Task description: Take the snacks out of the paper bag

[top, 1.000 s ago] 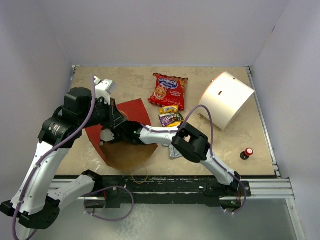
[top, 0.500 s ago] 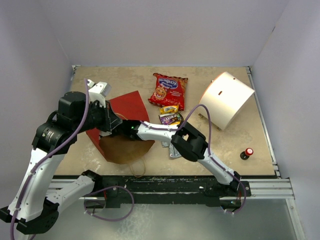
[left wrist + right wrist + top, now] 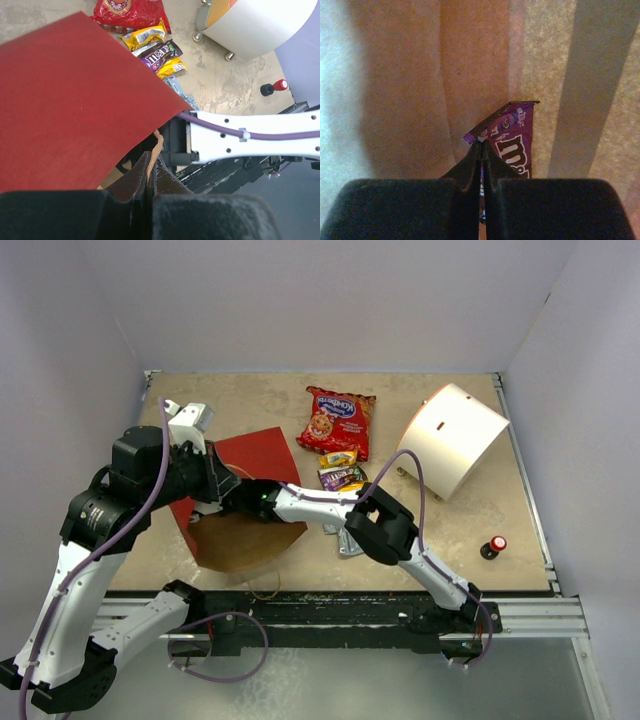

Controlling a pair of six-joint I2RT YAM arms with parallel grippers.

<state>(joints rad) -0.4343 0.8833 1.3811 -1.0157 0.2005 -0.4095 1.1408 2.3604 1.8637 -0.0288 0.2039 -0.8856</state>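
The paper bag [image 3: 252, 453], red outside and brown inside, lies tilted at the left of the table. My left gripper [image 3: 214, 484] is shut on its brown twisted-paper handle, which shows pinched at the fingertips in the left wrist view [image 3: 151, 162]. My right gripper [image 3: 481, 145] reaches inside the bag and is shut on a corner of a purple candy packet [image 3: 516, 145]. From above, the right gripper [image 3: 250, 499] sits in the bag's mouth. The red cookie bag [image 3: 337, 422], other candy packets [image 3: 343, 476] and silver foil packs [image 3: 180, 91] lie on the table outside the bag.
A white cylinder [image 3: 455, 440] lies at the back right. A small red-capped black object [image 3: 491, 546] stands near the right front. My right arm [image 3: 330, 508] stretches across the table's middle over the foil packs. A handle loop [image 3: 265, 585] hangs at the front edge.
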